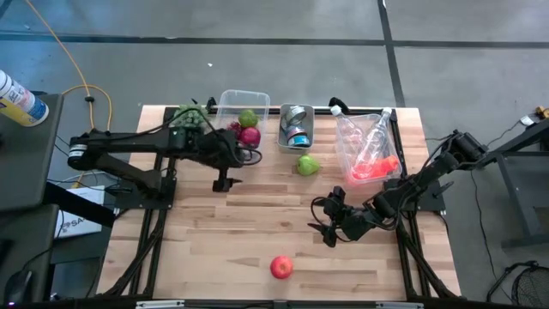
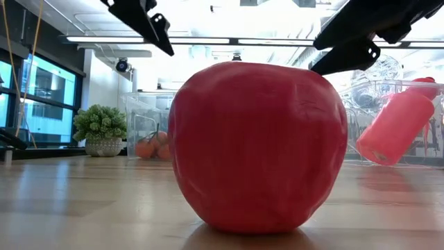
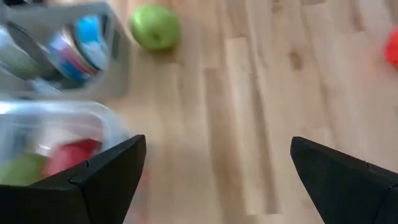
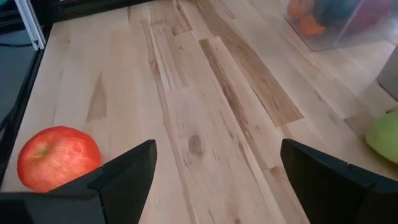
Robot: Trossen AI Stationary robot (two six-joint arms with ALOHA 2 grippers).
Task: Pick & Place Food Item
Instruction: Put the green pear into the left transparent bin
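A red apple [image 1: 280, 267] sits alone near the desk's [image 1: 197, 249] front edge. The right gripper [image 1: 328, 225], fingers apart and empty, hovers just beyond it; the left gripper [image 1: 222, 182], also apart, is moving by the far clear bin [image 1: 225, 101]. The round apple would probably roll off the edge if nudged off-centre.

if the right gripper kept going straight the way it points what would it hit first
Probably nothing but bare table. The right gripper, jaws open, looks along the wood; the red apple lies off to one side of that line, the green apple to the other.
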